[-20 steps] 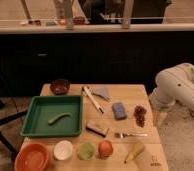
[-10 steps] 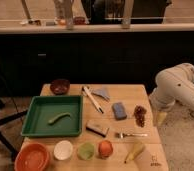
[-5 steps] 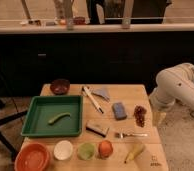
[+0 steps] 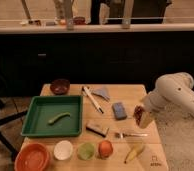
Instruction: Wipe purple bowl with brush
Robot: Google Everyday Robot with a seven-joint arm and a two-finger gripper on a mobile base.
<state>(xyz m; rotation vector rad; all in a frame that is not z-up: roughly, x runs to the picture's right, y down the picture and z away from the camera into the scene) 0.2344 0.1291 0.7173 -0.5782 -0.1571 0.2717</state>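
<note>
Gripper point(image 4: 144, 119) at right, open, empty. Nothing done yet (brush point(image 4: 93, 99) untouched mid-scene, bowl point(image 4: 60, 86) far left); picking up and wiping remaining.

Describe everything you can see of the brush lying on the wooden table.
The brush is long and slim, with a white handle that looks like plastic and a darker end. It lies flat on the wooden table, slanting from far left to near right, just right of the green tray, with a grey-blue cloth beside its far end. Nothing grips it: the gripper hangs at the table's right edge, well apart.
</note>
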